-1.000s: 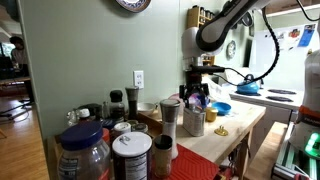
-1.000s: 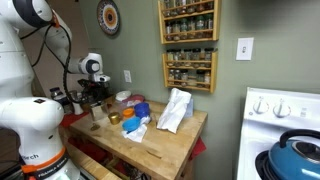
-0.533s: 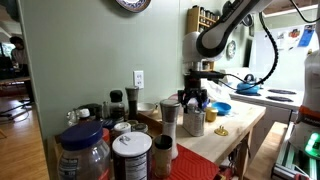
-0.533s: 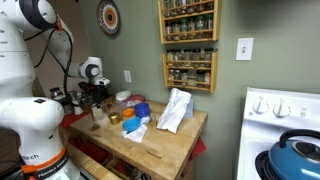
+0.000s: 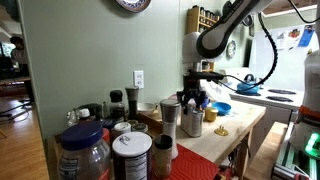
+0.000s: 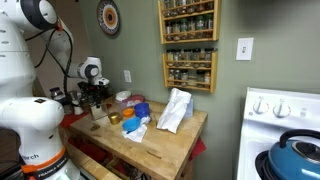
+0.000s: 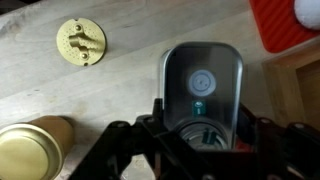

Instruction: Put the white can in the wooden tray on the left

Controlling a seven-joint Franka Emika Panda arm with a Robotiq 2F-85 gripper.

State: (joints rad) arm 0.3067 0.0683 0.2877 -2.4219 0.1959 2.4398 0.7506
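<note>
The jaws [image 7: 202,125] are closed on the white can. In the wrist view their dark fingers [image 7: 158,112] flank the white can [image 7: 200,82], which fills the centre of the frame with its round-cornered oblong top facing the camera. In an exterior view the jaws [image 5: 195,102] hold the white can [image 5: 194,123], right of centre, and the can stands upright on the desk [image 5: 235,125].

From where I stand the wrist points straight down. The forearm rises from it, and the arm [image 5: 222,25] bends away toward the upper right corner. In the exterior view from the far side, the jaws [image 6: 97,96] sit low at the left of the frame, under the white arm.

Just left of the can stands a steel-topped grinder [image 5: 169,120], a little taller than it. In the wrist view a pale yellow disc [image 7: 80,42] lies on the desk at upper left and a gold lid [image 7: 30,150] shows at lower left. A red mat [image 7: 285,25] fills the upper right corner. Below it, darker wood along the right edge looks like the wooden tray [image 7: 297,100], beside the can.
</note>
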